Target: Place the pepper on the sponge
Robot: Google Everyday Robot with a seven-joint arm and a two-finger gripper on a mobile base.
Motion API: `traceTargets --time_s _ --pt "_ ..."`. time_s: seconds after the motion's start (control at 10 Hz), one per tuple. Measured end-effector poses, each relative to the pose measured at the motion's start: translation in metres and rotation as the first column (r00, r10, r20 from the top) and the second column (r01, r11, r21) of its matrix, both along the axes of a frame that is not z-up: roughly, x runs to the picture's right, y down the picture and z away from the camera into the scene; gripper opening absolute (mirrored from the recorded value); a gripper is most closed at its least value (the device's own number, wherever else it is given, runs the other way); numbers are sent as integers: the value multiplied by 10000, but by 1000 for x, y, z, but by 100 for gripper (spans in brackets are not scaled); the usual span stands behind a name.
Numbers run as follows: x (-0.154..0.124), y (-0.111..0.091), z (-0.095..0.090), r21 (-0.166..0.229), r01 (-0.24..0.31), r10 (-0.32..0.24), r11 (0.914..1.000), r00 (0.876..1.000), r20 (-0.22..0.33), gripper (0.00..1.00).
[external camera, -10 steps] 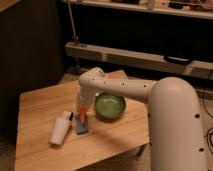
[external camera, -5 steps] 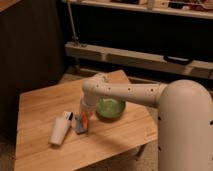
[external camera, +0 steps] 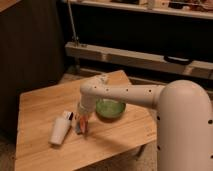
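Note:
My gripper (external camera: 82, 116) points down at the left-middle of the wooden table (external camera: 40, 107), at the end of the white arm. It is shut on the pepper (external camera: 84, 121), a slim orange-red piece hanging just under it. The sponge (external camera: 79, 128), a small blue-grey pad, lies directly below, and the pepper's lower end is at or touching its top. I cannot tell whether they touch.
A white cup (external camera: 60, 129) lies on its side just left of the sponge. A round green bowl (external camera: 110, 108) sits just right of the gripper. The table's front edge runs well below the sponge. Dark shelving stands behind the table.
The arm has moved a little at about the same height. The gripper has closed on the pepper by the sponge. Cup and bowl have stayed put.

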State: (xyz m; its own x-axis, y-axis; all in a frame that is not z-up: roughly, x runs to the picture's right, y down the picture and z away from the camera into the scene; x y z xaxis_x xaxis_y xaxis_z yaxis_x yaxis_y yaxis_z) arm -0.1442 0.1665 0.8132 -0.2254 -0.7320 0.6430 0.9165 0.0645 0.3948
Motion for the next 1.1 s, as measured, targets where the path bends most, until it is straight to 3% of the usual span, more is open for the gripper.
traceTargets --time_s 0.2,0.4,0.7,0.8,1.1 --pt "-4 4 -1 -26 144 -144 9999 9999 91 12" --pt "-8 10 -5 -42 270 -269 9996 9995 179 32" --pt "-3 14 -41 -130 312 -310 9994 9993 188 63" --pt "-5 15 -45 -148 355 -352 9993 9991 220 70" --pt "-4 15 -45 -171 369 -366 9992 9991 205 74"
